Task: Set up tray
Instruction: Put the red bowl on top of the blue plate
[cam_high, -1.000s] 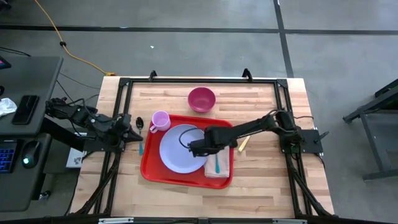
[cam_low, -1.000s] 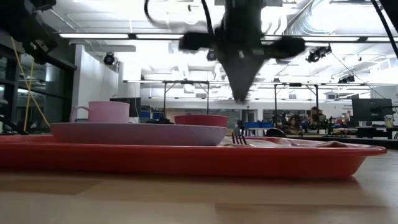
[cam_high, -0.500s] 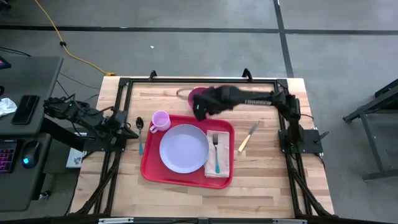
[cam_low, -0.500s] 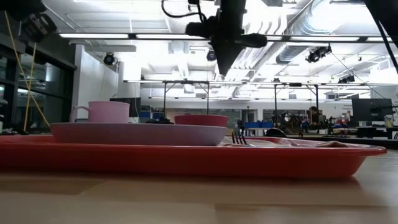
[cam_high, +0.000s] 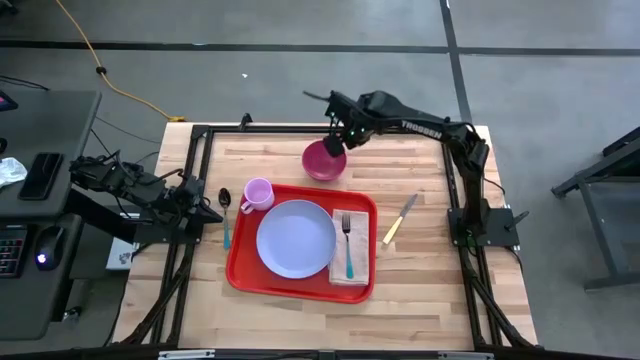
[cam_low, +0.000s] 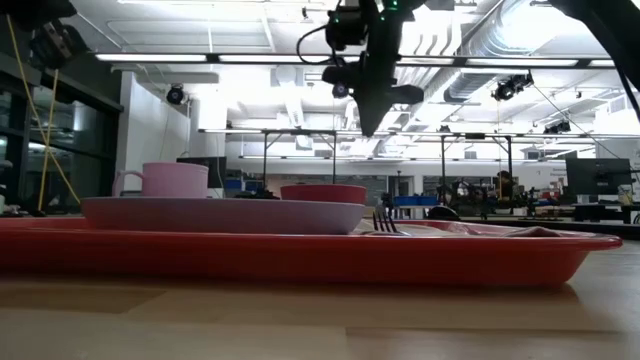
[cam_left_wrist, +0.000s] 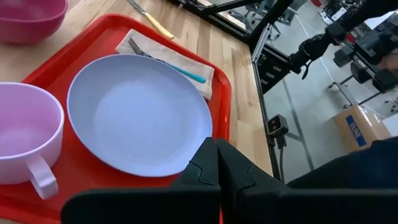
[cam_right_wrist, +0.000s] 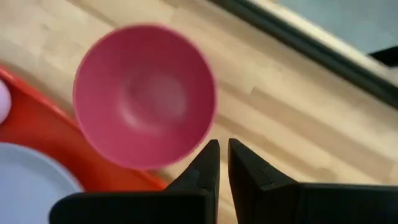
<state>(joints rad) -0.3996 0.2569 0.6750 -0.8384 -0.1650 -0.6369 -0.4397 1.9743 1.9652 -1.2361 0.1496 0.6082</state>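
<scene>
The red tray (cam_high: 236, 272) lies mid-table. On it are a lavender plate (cam_high: 296, 239), a pink mug (cam_high: 258, 194) at its far left corner, and a tan napkin (cam_high: 362, 272) with a teal-handled fork (cam_high: 348, 245) on top. A magenta bowl (cam_high: 324, 160) stands on the wood just beyond the tray. My right gripper (cam_right_wrist: 222, 144) hangs shut and holding nothing, pointing down, above the bowl's far right rim (cam_high: 335, 146). My left gripper (cam_left_wrist: 215, 147) waits shut off the tray's left side (cam_high: 214, 211), well above the table.
A yellow-handled knife (cam_high: 400, 218) lies on the wood right of the tray. A dark spoon with a teal handle (cam_high: 225, 210) lies left of it. A black frame (cam_high: 320, 128) runs around the tabletop. Bare wood lies near the front edge.
My right gripper has swung from low over the plate and napkin toward the table's far edge, rising and rolling its wrist, and now hangs above the bowl. It has stayed shut and holds nothing. The things on the tray have kept their places.
</scene>
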